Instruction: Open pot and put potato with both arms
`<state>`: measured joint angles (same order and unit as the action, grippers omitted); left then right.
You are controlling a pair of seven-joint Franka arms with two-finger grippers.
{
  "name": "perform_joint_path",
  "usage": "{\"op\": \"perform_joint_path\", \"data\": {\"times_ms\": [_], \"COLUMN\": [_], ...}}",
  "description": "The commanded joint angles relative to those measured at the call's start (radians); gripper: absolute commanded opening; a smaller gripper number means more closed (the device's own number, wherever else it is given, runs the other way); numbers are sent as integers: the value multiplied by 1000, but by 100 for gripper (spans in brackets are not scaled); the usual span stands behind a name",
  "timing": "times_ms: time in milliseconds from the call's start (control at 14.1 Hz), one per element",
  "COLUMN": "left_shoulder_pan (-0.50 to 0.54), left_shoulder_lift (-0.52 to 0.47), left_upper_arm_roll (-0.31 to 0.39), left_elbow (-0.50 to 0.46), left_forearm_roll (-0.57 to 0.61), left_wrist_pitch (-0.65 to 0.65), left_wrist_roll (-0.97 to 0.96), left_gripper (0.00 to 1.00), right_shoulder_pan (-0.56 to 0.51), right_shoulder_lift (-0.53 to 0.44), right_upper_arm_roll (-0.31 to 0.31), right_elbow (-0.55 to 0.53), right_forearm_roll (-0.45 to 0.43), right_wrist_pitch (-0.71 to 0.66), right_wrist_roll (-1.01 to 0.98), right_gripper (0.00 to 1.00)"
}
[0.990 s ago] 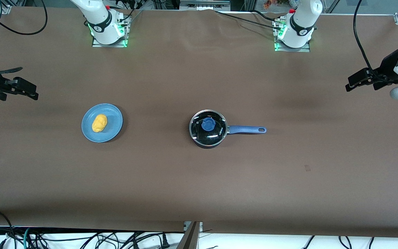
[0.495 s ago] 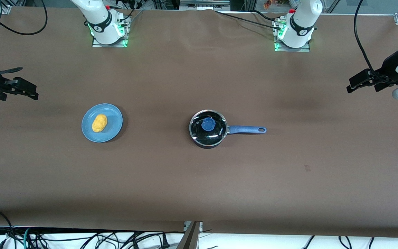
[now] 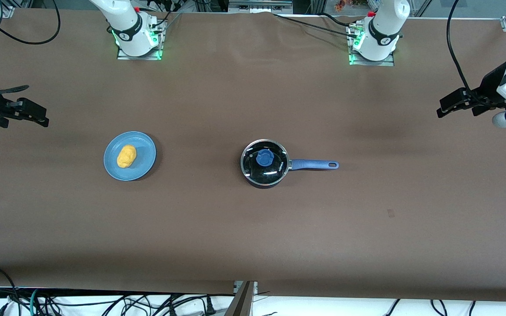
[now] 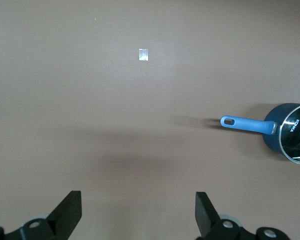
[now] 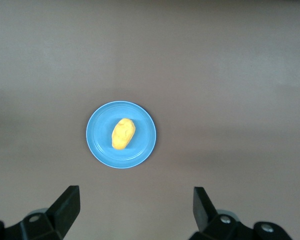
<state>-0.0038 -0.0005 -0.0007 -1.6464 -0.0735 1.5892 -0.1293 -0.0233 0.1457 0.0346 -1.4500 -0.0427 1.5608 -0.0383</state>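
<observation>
Nearest the front camera sits the pot (image 3: 264, 163), near the middle of the table, lid (image 3: 265, 159) on, its handle (image 3: 313, 164) running lengthwise toward the left arm's end. Slightly farther, on the plate (image 3: 146, 164), the potato (image 3: 126, 156) lies with its long axis tilted a little off the front-to-base line. My left gripper (image 3: 455, 103) has crept inward over the left arm's end of the table, fingers spread wide, so I judge the lid approach is only starting. My right gripper (image 3: 27, 113) waits over the right arm's end, also open.
</observation>
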Motion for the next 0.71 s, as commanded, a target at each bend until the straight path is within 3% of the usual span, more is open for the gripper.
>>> {"op": "perform_joint_path", "data": {"times_ms": [0,636], "left_shoulder_pan": [-7,5], "left_shoulder_lift": [4,19], "left_upper_arm_roll": [-2,-24], "left_elbow": [16,28], "left_forearm_roll": [47,83], "left_wrist_pitch": [-28,-32], "left_wrist_roll": [-16,-39], "left_gripper": [100,100], "right_shoulder_pan": [-1,-1], "right_shoulder_lift": [8,8], "right_upper_arm_roll": [2,2], "right_elbow": [20,20], "right_forearm_roll": [15,15], "right_wrist_pitch": [-5,-5], "right_wrist_roll": [8,8], "right_gripper": [100,100]}}
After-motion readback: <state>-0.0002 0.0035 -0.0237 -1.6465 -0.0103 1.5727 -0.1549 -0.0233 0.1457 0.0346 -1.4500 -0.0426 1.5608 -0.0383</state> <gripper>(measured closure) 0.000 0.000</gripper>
